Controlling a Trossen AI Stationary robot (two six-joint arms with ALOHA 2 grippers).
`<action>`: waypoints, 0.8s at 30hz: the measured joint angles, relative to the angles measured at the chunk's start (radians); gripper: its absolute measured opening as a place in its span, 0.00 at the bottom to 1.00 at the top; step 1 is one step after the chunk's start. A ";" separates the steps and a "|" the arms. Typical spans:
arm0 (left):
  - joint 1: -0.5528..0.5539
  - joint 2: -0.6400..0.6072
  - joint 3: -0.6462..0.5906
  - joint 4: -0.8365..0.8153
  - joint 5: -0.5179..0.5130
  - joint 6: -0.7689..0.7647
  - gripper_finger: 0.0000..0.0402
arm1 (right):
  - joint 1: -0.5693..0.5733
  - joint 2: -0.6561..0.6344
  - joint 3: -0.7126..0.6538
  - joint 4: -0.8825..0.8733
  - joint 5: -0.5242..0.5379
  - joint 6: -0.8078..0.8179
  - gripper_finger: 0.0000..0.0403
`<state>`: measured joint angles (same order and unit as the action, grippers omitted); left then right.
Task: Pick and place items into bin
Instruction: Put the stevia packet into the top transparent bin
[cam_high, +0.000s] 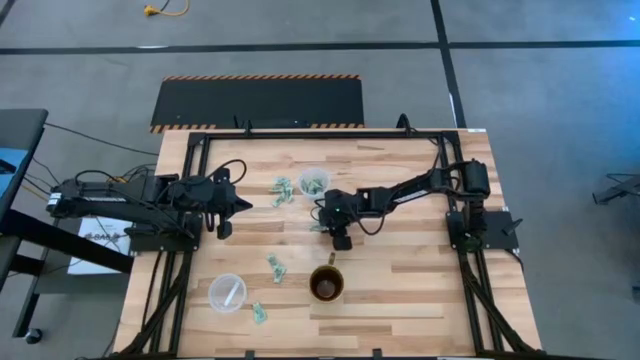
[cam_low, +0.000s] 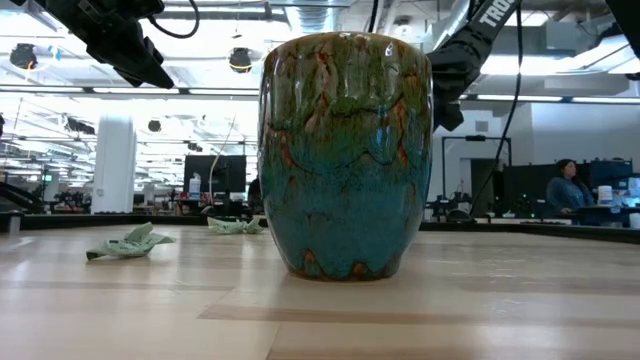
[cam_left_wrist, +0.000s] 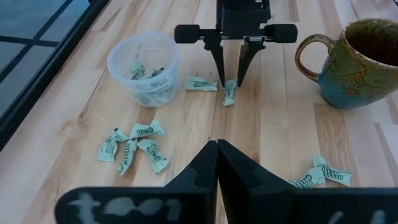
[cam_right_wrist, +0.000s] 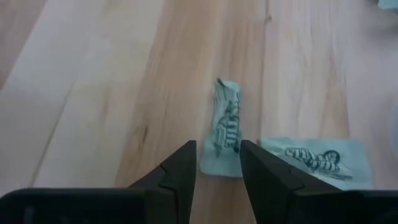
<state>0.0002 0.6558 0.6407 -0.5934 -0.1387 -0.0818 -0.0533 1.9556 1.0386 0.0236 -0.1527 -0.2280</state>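
The items are small pale green-and-white wrappers. Several lie left of the clear cup (cam_high: 282, 190), and two lie near the mug. The clear plastic cup (cam_left_wrist: 144, 65) on the far middle of the table holds several wrappers. My right gripper (cam_right_wrist: 217, 145) is open and points down. Its fingers stand on either side of one wrapper (cam_right_wrist: 225, 124) that lies flat on the table; it also shows in the left wrist view (cam_left_wrist: 229, 92). A second wrapper (cam_right_wrist: 317, 158) lies beside it. My left gripper (cam_left_wrist: 216, 148) is shut and empty, at the table's left (cam_high: 228, 205). My right gripper comes from above, with its two fingers (cam_right_wrist: 183, 165) at the long sides of the wrapper's near end (cam_right_wrist: 217, 163). The wrapper lies flat on the table. I cannot tell whether the fingers touch it.
A brown-and-teal mug (cam_high: 326, 285) stands near the front middle and fills the low view (cam_low: 345, 155). A second clear cup (cam_high: 227, 292) stands at the front left, with one wrapper (cam_high: 260, 313) beside it. More wrappers lie near my left gripper (cam_left_wrist: 134, 149) (cam_left_wrist: 320, 174).
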 joint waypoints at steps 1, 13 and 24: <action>0.000 0.000 0.000 0.000 0.000 0.000 0.00 | 0.001 0.000 0.000 0.006 -0.001 0.000 0.29; 0.000 0.000 0.000 0.000 0.000 0.000 0.00 | 0.007 0.000 0.000 0.025 -0.001 0.018 0.17; 0.000 0.000 0.000 0.000 0.000 0.000 0.00 | 0.008 -0.001 0.000 0.014 0.027 0.038 0.01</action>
<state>0.0002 0.6557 0.6407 -0.5934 -0.1387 -0.0821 -0.0452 1.9545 1.0386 0.0372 -0.1255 -0.1902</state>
